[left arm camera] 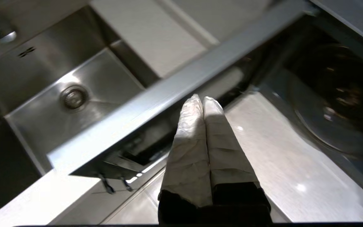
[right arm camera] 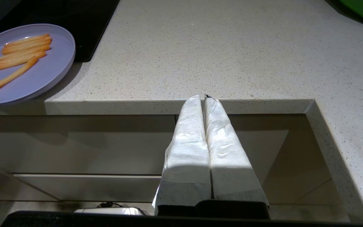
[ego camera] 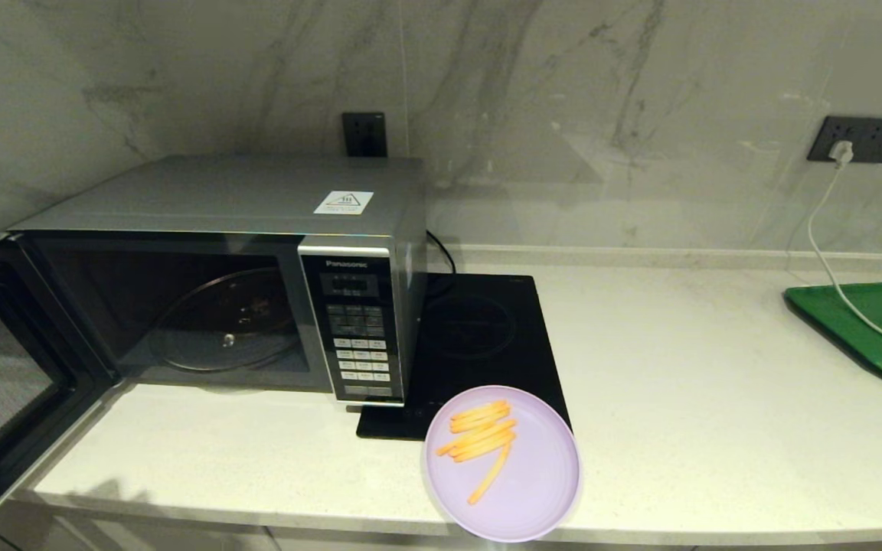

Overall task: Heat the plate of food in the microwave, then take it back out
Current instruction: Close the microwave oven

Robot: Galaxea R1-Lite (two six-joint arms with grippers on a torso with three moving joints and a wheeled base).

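The lilac plate of food (ego camera: 504, 464) (right arm camera: 27, 64) sits at the counter's front edge, partly on the black hob, with several fries on it. To its left the silver microwave (ego camera: 257, 229) has its door (ego camera: 4, 367) (left arm camera: 169, 97) swung wide open; the glass turntable (ego camera: 227, 321) (left arm camera: 332, 110) inside is bare. My left gripper (left arm camera: 203, 99) is shut and holds nothing, close to the open door's edge. My right gripper (right arm camera: 203, 97) is shut and holds nothing, above the counter top and just out past its front edge, to the right of the plate. Neither arm shows in the head view.
A flat black induction hob (ego camera: 479, 337) lies right of the microwave. A green tray (ego camera: 870, 329) with a white cable (ego camera: 824, 252) across it sits at the far right. A steel sink (left arm camera: 68, 97) lies left of the microwave door. Cupboard fronts (right arm camera: 74, 151) are under the counter.
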